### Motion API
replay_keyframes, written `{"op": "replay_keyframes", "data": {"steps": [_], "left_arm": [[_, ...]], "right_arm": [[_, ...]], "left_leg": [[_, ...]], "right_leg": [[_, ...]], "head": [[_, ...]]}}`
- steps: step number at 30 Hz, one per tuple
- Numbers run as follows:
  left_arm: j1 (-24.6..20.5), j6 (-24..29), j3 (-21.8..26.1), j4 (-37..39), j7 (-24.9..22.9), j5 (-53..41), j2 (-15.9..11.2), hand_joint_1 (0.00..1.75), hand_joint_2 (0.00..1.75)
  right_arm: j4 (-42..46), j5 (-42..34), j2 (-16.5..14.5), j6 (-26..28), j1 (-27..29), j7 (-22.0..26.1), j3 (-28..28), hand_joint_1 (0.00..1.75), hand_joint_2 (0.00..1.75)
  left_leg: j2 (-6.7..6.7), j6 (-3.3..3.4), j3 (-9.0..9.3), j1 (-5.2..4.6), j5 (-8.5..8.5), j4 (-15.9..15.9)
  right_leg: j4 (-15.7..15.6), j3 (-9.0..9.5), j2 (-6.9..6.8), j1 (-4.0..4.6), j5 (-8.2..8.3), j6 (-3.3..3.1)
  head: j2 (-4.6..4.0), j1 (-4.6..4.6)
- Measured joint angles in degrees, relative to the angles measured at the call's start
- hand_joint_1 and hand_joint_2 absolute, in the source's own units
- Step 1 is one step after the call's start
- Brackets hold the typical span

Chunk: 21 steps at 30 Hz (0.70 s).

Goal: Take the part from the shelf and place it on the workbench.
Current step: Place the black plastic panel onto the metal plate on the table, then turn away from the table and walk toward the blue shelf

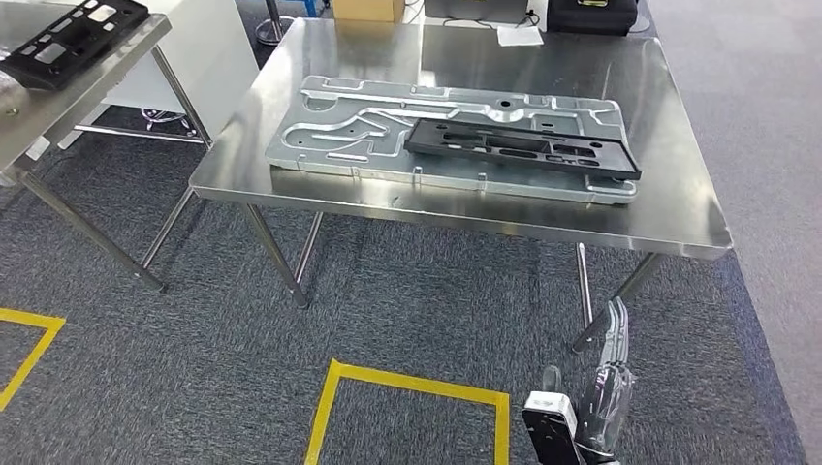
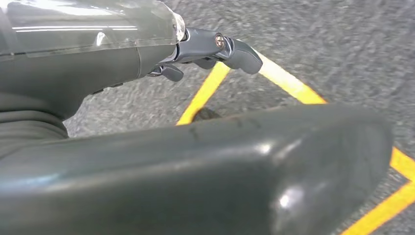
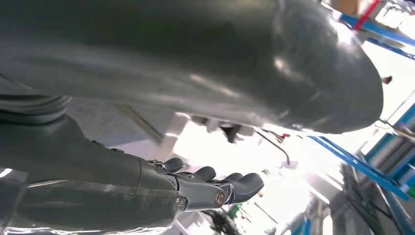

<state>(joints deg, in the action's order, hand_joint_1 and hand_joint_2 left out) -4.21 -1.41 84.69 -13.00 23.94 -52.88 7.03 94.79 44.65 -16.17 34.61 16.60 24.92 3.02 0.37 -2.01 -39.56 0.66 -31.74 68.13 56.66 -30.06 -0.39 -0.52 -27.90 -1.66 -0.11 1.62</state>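
In the upper left of the head view a second steel worktop (image 1: 58,92) carries a flat black plastic frame (image 1: 73,34) with rectangular cut-outs, lying near its edge. Below it, on the grey carpet floor (image 1: 194,339), yellow tape lines (image 1: 412,387) mark out squares at the lower left and lower centre of the frame.

The main worktop (image 1: 679,208) fills the centre and upper right. On it lies a large silver stamped metal panel (image 1: 359,126), flat, with raised ribs and curved channels. The part (image 1: 523,147) rests on top of the right half of that panel: a long, flat, matt black plastic piece with several rectangular openings, its long side running left to right and slanting slightly down toward the right. A cardboard box (image 1: 366,8), a sheet of paper (image 1: 520,36) and a black case (image 1: 591,14) sit along the far edge at the top of the frame.

The right robot hand (image 1: 606,387) hangs in the lower right of the head view, below the worktop's near edge and well apart from the part, holding nothing; in the right wrist view the right robot hand (image 3: 215,188) has its dark fingers (image 3: 244,185) extended side by side and loose. In the left wrist view the left robot hand (image 2: 205,49) hangs over the carpet and yellow tape, fingers (image 2: 242,54) lightly bent, thumb apart, nothing in them
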Motion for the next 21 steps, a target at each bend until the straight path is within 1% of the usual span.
{"op": "replay_keyframes", "data": {"steps": [1, 2, 3, 4, 5, 6, 7, 8, 9, 10, 11, 12, 13, 14, 15, 16, 17, 18, 19, 20, 21], "left_arm": [[0.0, 0.0, 0.1, 0.0, 0.0, 0.0, 0.0, 0.00, 0.00], [0.0, 0.0, 0.3, 0.0, 0.0, 0.1, 0.1, 0.00, 0.00], [0.0, 0.0, 0.4, 0.0, 0.1, 0.1, 0.1, 0.00, 0.00], [-0.1, 0.0, 0.4, 0.0, 0.1, 0.1, 0.1, 0.00, 0.00], [-0.2, 0.0, 0.4, 0.0, 0.1, 0.1, 0.2, 0.00, 0.00], [-0.3, 0.2, 0.5, 0.0, 0.2, 0.1, 0.3, 0.00, 0.00], [-0.5, 0.5, 0.5, 0.0, 0.2, 0.1, 0.3, 0.00, 0.00], [-0.7, 0.7, 0.5, 0.0, 0.2, 0.0, 0.4, 0.00, 0.00], [-0.8, 1.0, 0.5, 0.0, 0.2, -0.1, 0.4, 0.00, 0.00], [-0.7, 1.3, 0.5, 0.0, 0.2, -0.2, 0.5, 0.00, 0.00], [-0.6, 1.5, 0.5, 0.0, 0.2, -0.3, 0.7, 0.00, 0.00], [-0.4, 1.7, 0.5, 0.0, 0.2, -0.5, 0.7, 0.00, 0.00], [-0.3, 1.8, 0.5, 0.0, 0.2, -0.5, 0.8, 0.00, 0.00], [-0.3, 1.9, 0.5, 0.0, 0.2, -0.5, 0.9, 0.00, 0.00], [-0.2, 2.0, 0.5, 0.0, 0.2, -0.6, 0.9, 0.00, 0.00], [-0.2, 2.1, 0.5, 0.0, 0.3, -0.7, 0.9, 0.00, 0.00], [-0.1, 2.2, 0.5, 0.0, 0.3, -0.9, 1.0, 0.00, 0.00], [-0.1, 2.4, 0.5, 0.0, 0.4, -1.0, 1.0, 0.00, 0.00], [-0.1, 2.6, 0.5, 0.0, 0.4, -1.1, 1.0, 0.00, 0.00], [-0.1, 2.7, 0.5, 0.0, 0.4, -1.1, 1.0, 0.00, 0.00], [-0.1, 2.8, 0.5, 0.0, 0.5, -1.1, 1.0, 0.00, 0.00]], "right_arm": [[-0.6, -0.6, -0.6, -1.3, 0.3, 0.5, -1.0, 0.00, 0.00], [-1.4, -1.3, -1.1, -2.7, 0.5, 0.9, -2.0, 0.00, 0.00], [-2.4, -2.1, -1.4, -4.1, 0.7, 1.3, -3.0, 0.00, 0.00], [-3.6, -2.7, -1.6, -5.5, 0.8, 1.8, -4.0, 0.00, 0.00], [-5.2, -3.0, -1.7, -6.9, 0.8, 2.8, -5.4, 0.00, 0.00], [-7.6, -3.0, -1.7, -8.1, 0.4, 4.1, -7.6, 0.00, 0.00], [-10.5, -2.6, -1.8, -9.0, -0.2, 5.8, -10.6, 0.00, 0.00], [-14.1, -1.6, -1.9, -9.3, -1.1, 7.4, -14.2, 0.00, 0.00], [-18.2, -0.3, -1.9, -9.1, -2.3, 9.0, -18.3, 0.00, 0.00], [-22.9, 1.3, -1.9, -8.5, -3.7, 10.5, -22.8, 0.00, 0.00], [-27.7, 2.6, -1.7, -7.9, -5.1, 11.8, -27.2, 0.00, 0.00], [-32.3, 3.7, -1.5, -7.2, -6.4, 13.0, -31.3, 0.00, 0.00], [-36.4, 4.5, -1.3, -6.6, -7.3, 13.8, -35.0, 0.00, 0.00], [-39.6, 5.1, -1.1, -6.2, -8.0, 14.0, -38.0, 0.00, 0.00], [-42.5, 5.6, -0.9, -6.0, -8.6, 13.6, -40.5, 0.00, 0.00], [-45.6, 6.4, -0.6, -5.8, -9.4, 12.3, -42.9, 0.00, 0.00], [-48.5, 7.3, -0.3, -5.7, -10.3, 10.6, -45.1, 0.00, 0.00], [-51.5, 8.1, 0.1, -5.7, -11.2, 8.4, -47.2, 0.00, 0.00], [-54.5, 9.0, 0.6, -5.6, -12.1, 5.8, -49.3, 0.00, 0.00], [-57.4, 9.6, 1.1, -5.6, -12.8, 3.2, -51.2, 0.00, 0.00], [-60.2, 10.1, 1.5, -5.7, -13.3, 0.5, -53.0, 0.00, 0.00]], "left_leg": [[0.00, -0.15, -0.35, 0.01, -1.55, 3.4], [0.00, -0.21, -0.08, 0.01, -1.54, 5.6], [0.01, -0.17, 0.95, 0.00, -0.36, 6.2], [0.12, 0.02, 2.98, -0.02, 1.39, 4.8], [0.49, 0.36, 5.93, -0.07, 2.64, 1.5], [1.14, 0.77, 9.46, -0.26, 2.70, -3.1], [1.70, 1.26, 12.47, -0.48, 1.99, -7.6], [2.05, 1.76, 14.48, -0.76, 1.06, -10.9], [1.98, 2.25, 15.38, -1.06, 0.46, -12.9], [1.55, 2.76, 15.16, -1.17, 0.78, -13.5], [1.19, 3.21, 14.69, -1.17, 1.53, -13.7], [0.81, 3.68, 14.08, -1.08, 2.26, -13.9], [0.49, 4.09, 13.28, -0.95, 3.09, -14.1], [0.17, 4.39, 12.40, -0.88, 3.80, -14.2], [-0.20, 4.60, 11.45, -0.89, 4.42, -14.2], [-0.51, 4.64, 10.55, -0.91, 5.13, -14.1], [-0.82, 4.59, 9.71, -0.92, 5.78, -14.0], [-1.19, 4.45, 8.91, -0.90, 6.35, -13.9], [-1.67, 4.27, 8.13, -0.85, 6.85, -13.6], [-2.21, 4.03, 7.42, -0.79, 7.23, -13.2], [-2.77, 3.77, 6.72, -0.80, 7.48, -12.7]], "right_leg": [[0.1, -0.94, -0.19, 0.13, 0.67, -0.07], [0.3, -1.88, -0.42, 0.25, 1.29, -0.10], [0.5, -2.88, -0.73, 0.38, 1.89, -0.10], [0.7, -3.78, -1.05, 0.51, 2.42, -0.06], [0.9, -4.50, -1.33, 0.62, 2.93, 0.04], [1.1, -5.05, -1.68, 0.78, 3.39, 0.23], [1.2, -5.38, -2.13, 0.88, 3.85, 0.52], [1.2, -5.49, -2.69, 0.88, 4.29, 0.86], [1.1, -5.50, -3.31, 0.82, 4.76, 1.26], [0.9, -5.47, -3.89, 0.76, 5.29, 1.67], [1.0, -5.62, -3.86, 0.59, 5.22, 2.09], [1.5, -5.96, -3.27, 0.47, 4.21, 2.46], [3.2, -6.58, -2.29, 0.37, 2.01, 2.81], [5.9, -7.41, -1.15, 0.21, -1.08, 3.08], [9.4, -8.28, -0.40, 0.17, -3.97, 3.26], [13.1, -9.02, -0.01, 0.13, -5.77, 3.41], [15.9, -9.32, 0.12, 0.11, -6.03, 3.50], [17.0, -8.84, 0.20, 0.05, -4.93, 3.55], [15.9, -7.23, 0.36, -0.05, -3.12, 3.55], [12.7, -4.53, 1.01, -0.21, -1.61, 3.52], [8.3, -1.24, 2.31, -0.36, -1.09, 3.40]], "head": [[0.00, 0.01], [0.00, 0.01], [0.00, 0.01], [0.00, 0.02], [0.00, 0.02], [0.00, 0.03], [0.00, 0.01], [0.00, -0.03], [0.00, -0.04], [0.00, -0.08], [0.00, -0.08], [0.00, -0.09], [0.00, -0.14], [0.00, -0.15], [0.00, -0.19], [0.00, -0.20], [0.00, -0.20], [0.00, -0.20], [0.00, -0.20], [0.00, -0.20], [0.00, -0.20]]}}
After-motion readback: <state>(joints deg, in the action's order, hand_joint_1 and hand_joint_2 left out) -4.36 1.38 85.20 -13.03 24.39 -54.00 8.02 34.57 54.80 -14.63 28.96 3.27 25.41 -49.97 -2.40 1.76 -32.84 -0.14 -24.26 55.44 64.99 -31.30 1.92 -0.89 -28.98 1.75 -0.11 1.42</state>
